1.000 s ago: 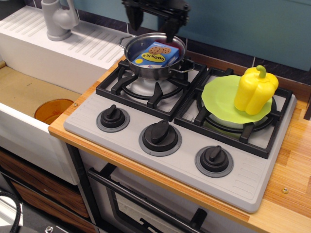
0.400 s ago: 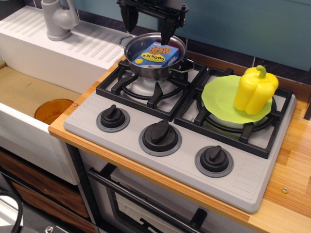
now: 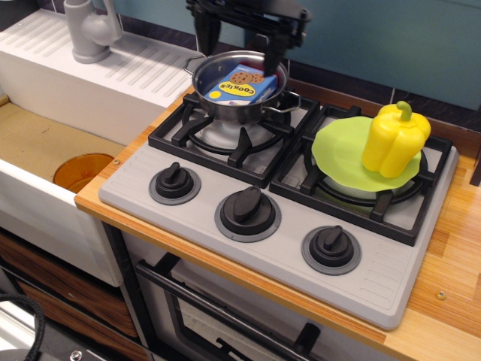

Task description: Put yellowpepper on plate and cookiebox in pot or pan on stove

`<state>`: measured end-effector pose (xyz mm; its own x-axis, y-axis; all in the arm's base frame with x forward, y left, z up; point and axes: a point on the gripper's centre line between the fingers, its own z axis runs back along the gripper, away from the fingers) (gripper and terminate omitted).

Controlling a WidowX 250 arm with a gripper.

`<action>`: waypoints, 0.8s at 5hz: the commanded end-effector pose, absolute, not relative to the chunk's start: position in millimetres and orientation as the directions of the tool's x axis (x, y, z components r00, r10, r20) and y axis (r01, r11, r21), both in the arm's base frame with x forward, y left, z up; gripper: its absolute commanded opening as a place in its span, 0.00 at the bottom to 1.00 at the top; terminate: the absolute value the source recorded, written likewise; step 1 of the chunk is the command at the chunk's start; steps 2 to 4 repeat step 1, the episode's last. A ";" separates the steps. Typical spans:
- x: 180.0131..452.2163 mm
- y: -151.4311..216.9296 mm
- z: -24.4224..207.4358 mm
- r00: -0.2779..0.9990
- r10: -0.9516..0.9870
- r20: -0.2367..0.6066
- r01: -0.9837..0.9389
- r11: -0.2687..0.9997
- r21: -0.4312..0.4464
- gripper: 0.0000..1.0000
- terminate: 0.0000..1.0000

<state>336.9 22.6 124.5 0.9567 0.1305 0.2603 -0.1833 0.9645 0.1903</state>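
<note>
The yellow pepper (image 3: 394, 139) stands upright on the lime-green plate (image 3: 338, 150), which lies on the right rear burner of the grey stove (image 3: 285, 248). The blue cookie box (image 3: 242, 85) lies tilted inside the steel pot (image 3: 233, 105) on the left rear burner. My gripper (image 3: 239, 37) hangs open and empty just above the pot's far rim, its black fingers (image 3: 272, 53) spread either side of the box without touching it.
A white sink unit with a grey tap (image 3: 90, 30) stands at left. An orange-brown bowl (image 3: 81, 171) lies in the basin. Three black knobs (image 3: 248, 209) line the stove's front. The wooden counter (image 3: 451, 278) runs at right, the teal wall behind.
The gripper has shifted slightly right and stays open above the pot. The cookie box, pepper and plate have not moved.
</note>
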 end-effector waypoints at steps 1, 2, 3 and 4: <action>334.1 7.3 145.4 0.934 0.142 0.327 -0.198 0.970 0.142 1.00 1.00; 334.1 7.3 145.4 0.934 0.142 0.327 -0.198 0.970 0.142 1.00 1.00; 334.1 7.3 145.4 0.934 0.142 0.327 -0.198 0.970 0.142 1.00 1.00; 334.1 7.3 145.4 0.934 0.142 0.327 -0.198 0.970 0.142 1.00 1.00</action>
